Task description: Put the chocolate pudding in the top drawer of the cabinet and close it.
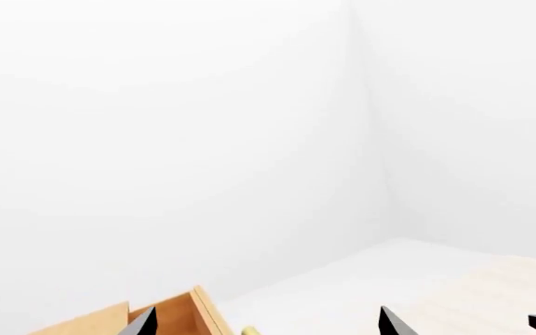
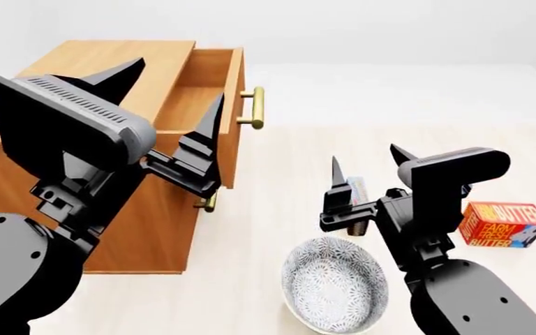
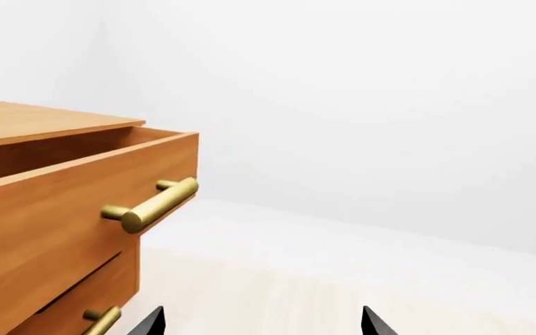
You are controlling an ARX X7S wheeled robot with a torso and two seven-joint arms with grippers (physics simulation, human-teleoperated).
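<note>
Nearest you, the bowl point(image 2: 334, 284) sits on the table point(image 2: 278, 209), just in front of your right gripper point(image 2: 366, 164). Its fingers are spread wide and hold nothing, tips raised off the table. Just behind them lies the pudding point(image 2: 356, 186), mostly hidden; its long axis cannot be told. To the right lies a butter box point(image 2: 502, 224), well apart. Your left gripper point(image 2: 170, 91) is also wide open and empty, hovering near the open top drawer point(image 2: 198, 98) of the cabinet point(image 2: 26, 167). The drawer's brass handle point(image 2: 254, 107) points toward the table's middle.
</note>
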